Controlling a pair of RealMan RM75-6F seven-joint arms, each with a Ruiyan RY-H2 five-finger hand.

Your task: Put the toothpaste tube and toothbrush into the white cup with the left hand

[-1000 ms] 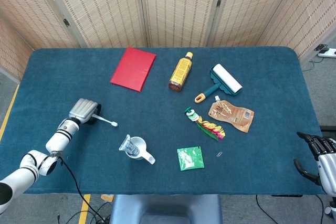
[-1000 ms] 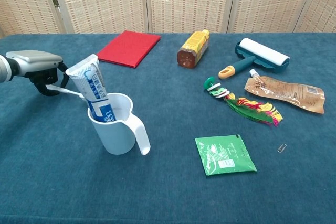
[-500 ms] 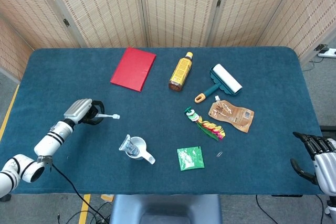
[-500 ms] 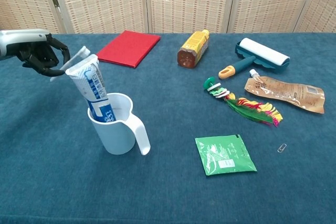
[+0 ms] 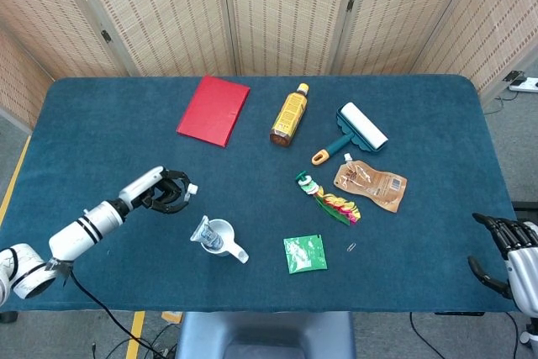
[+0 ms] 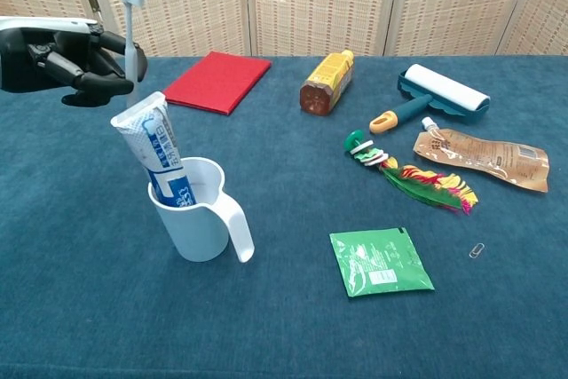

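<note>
The white cup [image 6: 200, 215] [image 5: 220, 237] stands near the table's front, handle toward the right. A blue-and-white toothpaste tube [image 6: 158, 148] leans in it, tilted to the left. My left hand [image 6: 67, 61] [image 5: 165, 192] hovers up and to the left of the cup and grips a white toothbrush [image 6: 131, 19], held upright with the bristle head on top. In the head view only the brush head [image 5: 192, 188] shows past the fingers. My right hand [image 5: 514, 258] hangs off the table's front right corner, fingers apart, holding nothing.
A red book [image 5: 213, 110], a yellow bottle [image 5: 289, 113], a teal lint roller [image 5: 353, 130], a brown pouch [image 5: 371, 184], a feathered toy [image 5: 329, 197], a green sachet [image 5: 304, 253] and a paper clip [image 5: 350, 247] lie across the table's middle and right.
My left hand has lifted off the table and moved right toward the cup. The toothbrush has turned from lying level to standing upright.
</note>
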